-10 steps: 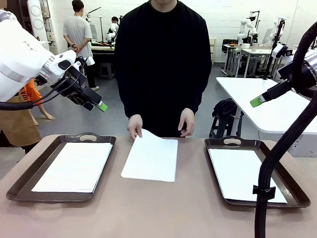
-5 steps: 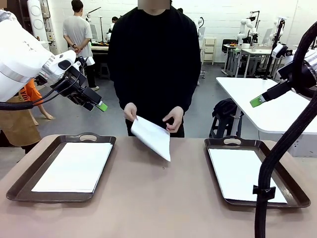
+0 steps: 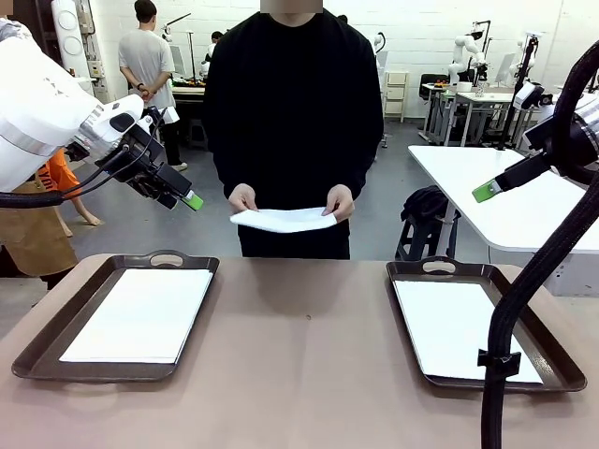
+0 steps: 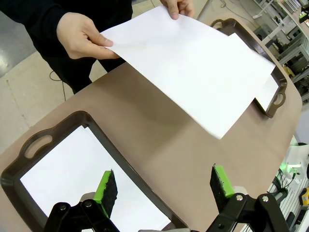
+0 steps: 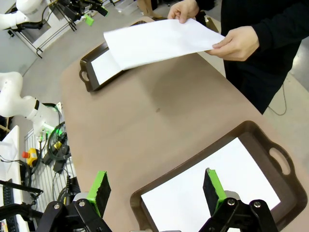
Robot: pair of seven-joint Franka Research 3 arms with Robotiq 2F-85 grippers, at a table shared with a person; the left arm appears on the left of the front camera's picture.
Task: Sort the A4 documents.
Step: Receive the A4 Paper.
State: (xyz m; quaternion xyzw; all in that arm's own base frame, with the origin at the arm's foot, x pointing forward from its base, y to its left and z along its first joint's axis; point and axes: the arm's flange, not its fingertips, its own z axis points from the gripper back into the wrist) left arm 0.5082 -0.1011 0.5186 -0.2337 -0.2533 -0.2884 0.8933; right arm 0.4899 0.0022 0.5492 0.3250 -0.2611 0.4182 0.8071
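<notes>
Front view: right gripper (image 3: 486, 192) shows one green pad tip; the rest is cut by the picture's right edge and behind a black cable (image 3: 524, 309), which also hides part of the right tray (image 3: 558, 367). Left wrist view: held sheet (image 4: 193, 63) covers most of the far tray (image 4: 276, 99).

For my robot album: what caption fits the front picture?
A person holds a sheet over the table while two trays hold paper.
</notes>
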